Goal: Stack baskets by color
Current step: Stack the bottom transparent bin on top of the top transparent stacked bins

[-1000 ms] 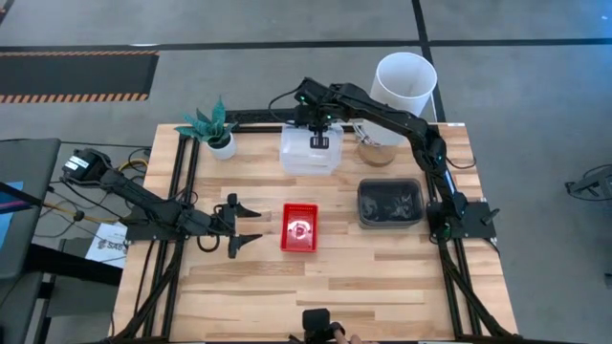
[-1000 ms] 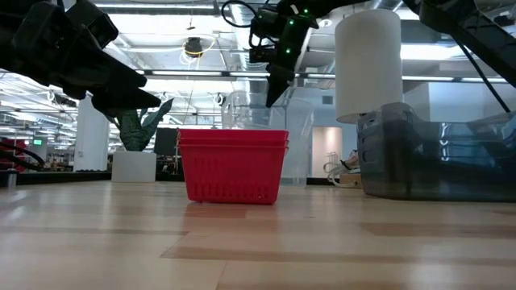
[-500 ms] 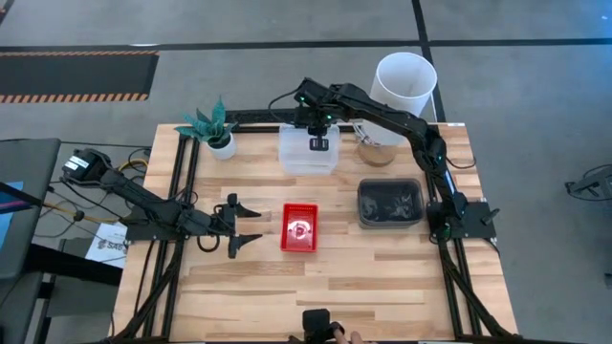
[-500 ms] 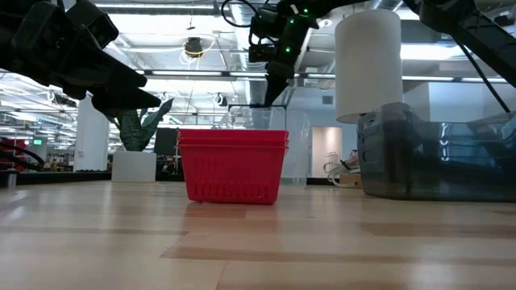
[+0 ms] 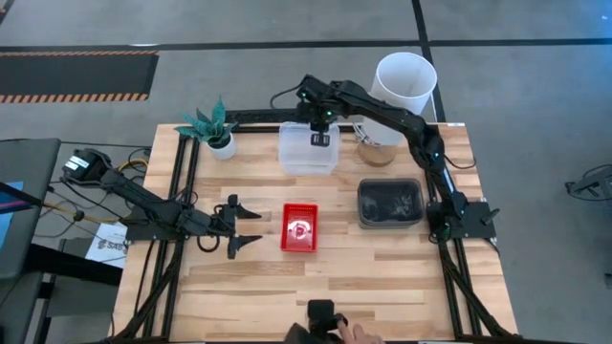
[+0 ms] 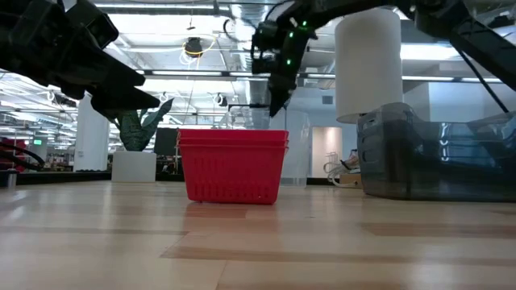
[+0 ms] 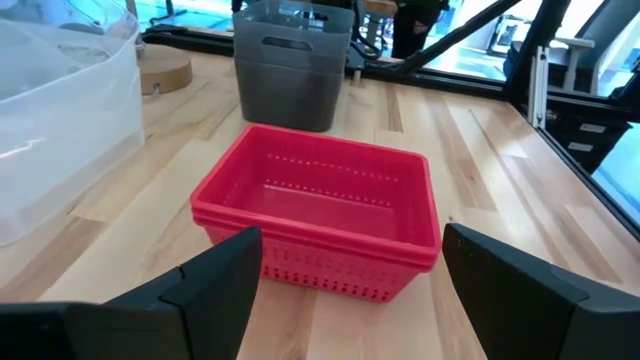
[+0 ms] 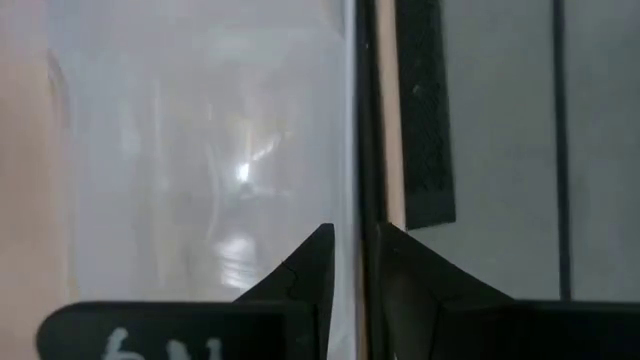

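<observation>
A stack of clear baskets (image 5: 306, 153) stands at the table's far middle. A red stack (image 5: 299, 227) sits in the centre and a dark grey stack (image 5: 389, 203) to its right. My right gripper (image 5: 320, 139) slants down over the clear stack's far side. In the right wrist view it is open a little (image 8: 355, 250), and the top clear basket's far rim (image 8: 356, 150) runs into the narrow gap between the fingers. My left gripper (image 5: 251, 227) waits open just left of the red stack (image 7: 320, 210), level and facing it. My right gripper's fingers (image 8: 315, 262) stand on either side of the top clear basket's far rim, coming from above at a slant. Whether they touch it I cannot tell. The basket sits nested in the clear stack, not lifted.
A tall white cylinder (image 5: 404, 84) stands past the far right corner, with a round wooden piece (image 5: 376, 151) beside the clear stack. A potted plant (image 5: 212, 129) is at the far left. A person's hand (image 5: 349, 334) shows at the near edge. Bare wood lies along the near side.
The top clear basket, a second ago raised and askew above the clear stack, has sunk into it and now sits squarely on it. My right gripper has gone slightly down and toward the far edge. A hand has come further into view at the near edge.
</observation>
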Robot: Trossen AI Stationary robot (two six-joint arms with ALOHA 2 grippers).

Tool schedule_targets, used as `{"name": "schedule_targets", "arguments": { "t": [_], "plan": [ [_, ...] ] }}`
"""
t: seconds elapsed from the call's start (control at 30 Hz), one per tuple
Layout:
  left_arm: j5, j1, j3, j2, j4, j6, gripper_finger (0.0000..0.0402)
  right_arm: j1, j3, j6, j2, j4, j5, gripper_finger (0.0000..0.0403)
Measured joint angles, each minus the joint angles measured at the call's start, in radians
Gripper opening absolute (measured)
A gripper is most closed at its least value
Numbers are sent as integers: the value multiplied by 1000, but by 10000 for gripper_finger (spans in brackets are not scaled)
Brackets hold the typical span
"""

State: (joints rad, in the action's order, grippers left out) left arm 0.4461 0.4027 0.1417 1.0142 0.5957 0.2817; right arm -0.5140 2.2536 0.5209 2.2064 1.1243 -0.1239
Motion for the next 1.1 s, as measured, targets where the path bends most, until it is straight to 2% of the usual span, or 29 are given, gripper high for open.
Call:
{"name": "schedule_targets", "arguments": {
  "t": [0.27, 0.5, 0.63, 0.83, 1.1],
  "plan": [
    [0, 0, 0, 0, -10, 1, 298, -10, 0, 5, 75, -6, -12, 92],
    [3, 0, 0, 0, -9, -1, 298, -10, 0, 26, 64, -21, -9, 11],
    [3, 0, 0, 0, -8, 0, 298, -13, 13, 28, 57, 2, 3, 12],
    [4, 0, 0, 0, -7, 0, 298, -21, 14, 29, 56, 17, 113, 5],
    [4, 0, 0, 0, -7, 12, 298, -40, 14, 10, 56, 37, 183, 3]
  ]
}}
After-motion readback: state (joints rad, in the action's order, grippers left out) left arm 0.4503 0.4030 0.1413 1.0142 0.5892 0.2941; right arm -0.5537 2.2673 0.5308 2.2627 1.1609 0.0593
